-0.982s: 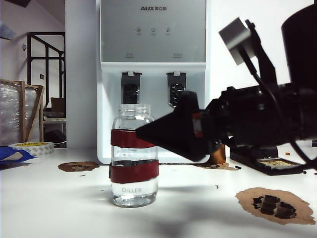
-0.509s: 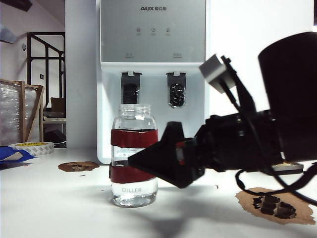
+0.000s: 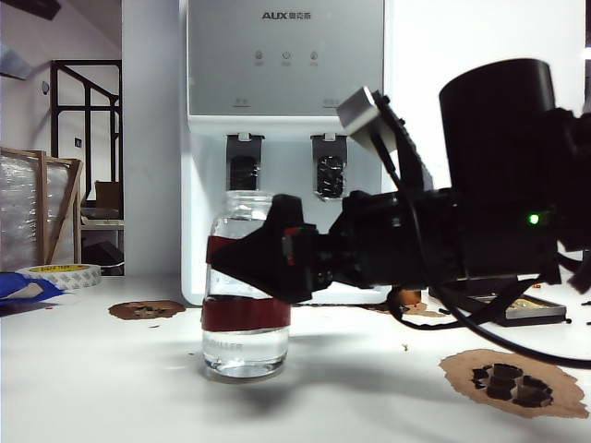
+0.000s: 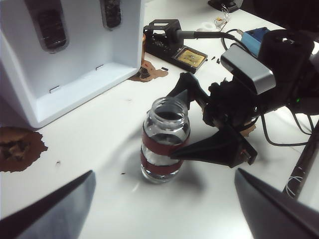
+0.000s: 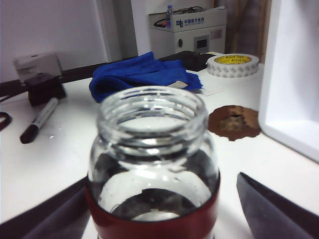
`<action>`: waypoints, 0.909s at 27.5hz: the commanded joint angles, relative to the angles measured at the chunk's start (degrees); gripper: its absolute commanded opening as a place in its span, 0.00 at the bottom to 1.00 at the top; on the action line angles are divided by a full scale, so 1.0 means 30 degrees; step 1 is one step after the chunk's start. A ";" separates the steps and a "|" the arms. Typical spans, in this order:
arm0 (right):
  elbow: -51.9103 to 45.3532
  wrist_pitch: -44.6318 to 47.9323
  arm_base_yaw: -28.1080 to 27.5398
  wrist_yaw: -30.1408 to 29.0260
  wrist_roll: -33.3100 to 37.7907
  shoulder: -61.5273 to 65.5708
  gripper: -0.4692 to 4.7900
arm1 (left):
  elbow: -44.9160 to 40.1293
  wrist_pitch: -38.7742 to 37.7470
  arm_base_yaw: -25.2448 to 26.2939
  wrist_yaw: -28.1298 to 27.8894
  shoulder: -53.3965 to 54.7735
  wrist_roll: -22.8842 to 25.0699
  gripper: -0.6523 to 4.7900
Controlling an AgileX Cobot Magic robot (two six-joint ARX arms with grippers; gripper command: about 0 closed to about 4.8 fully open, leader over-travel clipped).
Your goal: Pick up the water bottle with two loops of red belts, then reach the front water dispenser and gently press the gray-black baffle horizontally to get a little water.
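1. We take the water bottle (image 3: pixel 246 284) as our landmark: it stands upright on the white table (image 3: pixel 120 388), lidless, just in front of the water dispenser (image 3: pixel 284 138), with a little water in the bottom.
2. The right gripper (image 3: pixel 242 260) comes in level from the right side of the bottle, its black fingers spread wide, one on each side of the glass at the height of the upper red band (we cannot tell whether the pads touch it yet).
3. In the right wrist view the bottle's threaded mouth (image 5: pixel 152 115) sits centred between the two fingers (image 5: pixel 276 206).
4. The left gripper (image 4: pixel 162 209) hangs above the table on the near side of the bottle, well apart from it, its fingers spread wide with nothing between them.
5. The gray-black baffle (image 3: pixel 330 173) sits in the dispenser's bay, behind and above the bottle, beside its twin lever (image 3: pixel 244 172).
6. Beyond the bottle lie a blue cloth (image 5: pixel 144 74) and a tape roll (image 5: pixel 233 64).
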 commanded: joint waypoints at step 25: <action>0.0087 0.0248 0.0029 -0.3162 0.0146 0.0219 0.79 | 0.0029 0.0379 -0.0022 0.0095 0.0022 0.0466 1.00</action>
